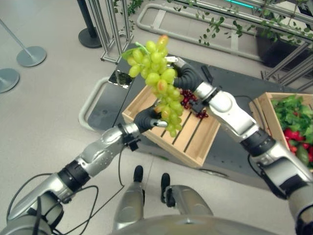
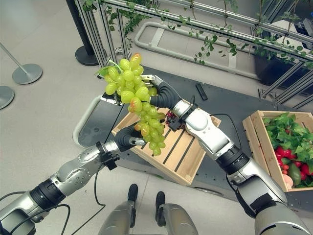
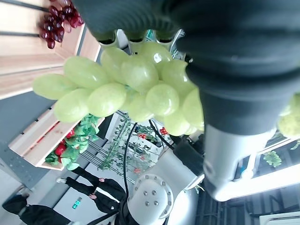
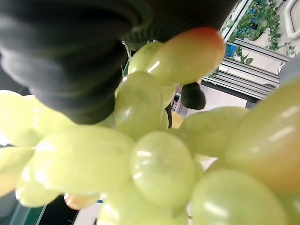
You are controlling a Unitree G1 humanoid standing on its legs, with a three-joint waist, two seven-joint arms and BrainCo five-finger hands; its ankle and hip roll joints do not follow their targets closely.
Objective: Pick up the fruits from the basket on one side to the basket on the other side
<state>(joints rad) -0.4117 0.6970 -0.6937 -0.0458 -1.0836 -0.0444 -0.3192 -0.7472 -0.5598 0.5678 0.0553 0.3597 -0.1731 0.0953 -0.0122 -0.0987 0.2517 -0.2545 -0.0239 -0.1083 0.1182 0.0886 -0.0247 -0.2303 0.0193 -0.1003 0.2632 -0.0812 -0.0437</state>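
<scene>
A long bunch of green grapes (image 1: 159, 78) hangs in the air over the left wooden crate (image 1: 190, 142). My right hand (image 1: 187, 76) is shut on the bunch's upper part, seen close up as green grapes (image 4: 154, 159) in the right wrist view. My left hand (image 1: 145, 119) reaches in from below, its thumb and fingers spread open at the lower end of the green grapes (image 3: 126, 89). A small cluster of dark red grapes (image 1: 190, 97) lies inside the left crate. At the right, a second wooden crate (image 1: 266, 105) holds leafy greens and red fruit.
Both crates rest on a dark grey platform (image 1: 105, 107). A black remote-like object (image 1: 206, 73) lies behind the left crate. Round stanchion bases (image 1: 31, 55) stand on the floor at the far left, with a metal frame and plants behind. A person (image 3: 93, 190) stands farther off.
</scene>
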